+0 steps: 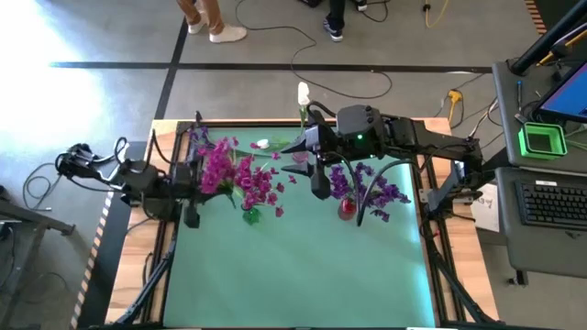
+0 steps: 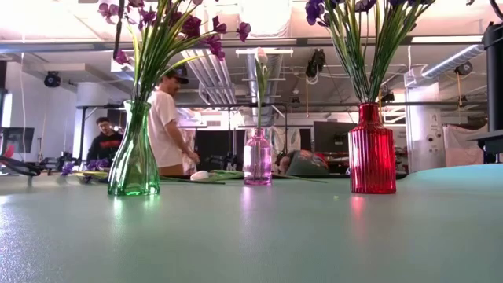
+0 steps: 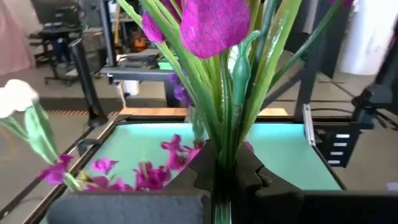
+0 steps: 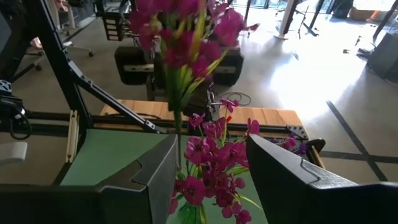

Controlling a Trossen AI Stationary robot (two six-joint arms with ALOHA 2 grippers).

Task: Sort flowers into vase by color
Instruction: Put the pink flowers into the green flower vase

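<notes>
Left gripper (image 1: 192, 216), jaws shut on green flower stems, sits left of the green vase (image 1: 250, 216); right gripper (image 4: 205, 180), jaws part open, hovers over magenta flowers (image 1: 240, 176).

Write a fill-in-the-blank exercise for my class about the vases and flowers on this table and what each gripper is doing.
1. The magenta flowers stand in the ____ vase.
2. The red vase holds the ____ flowers.
3. The left gripper is ____ on a green flower stem.
4. The right gripper hangs over the magenta flowers with its jaws ____.

Missing words: green; purple; shut; open
</notes>
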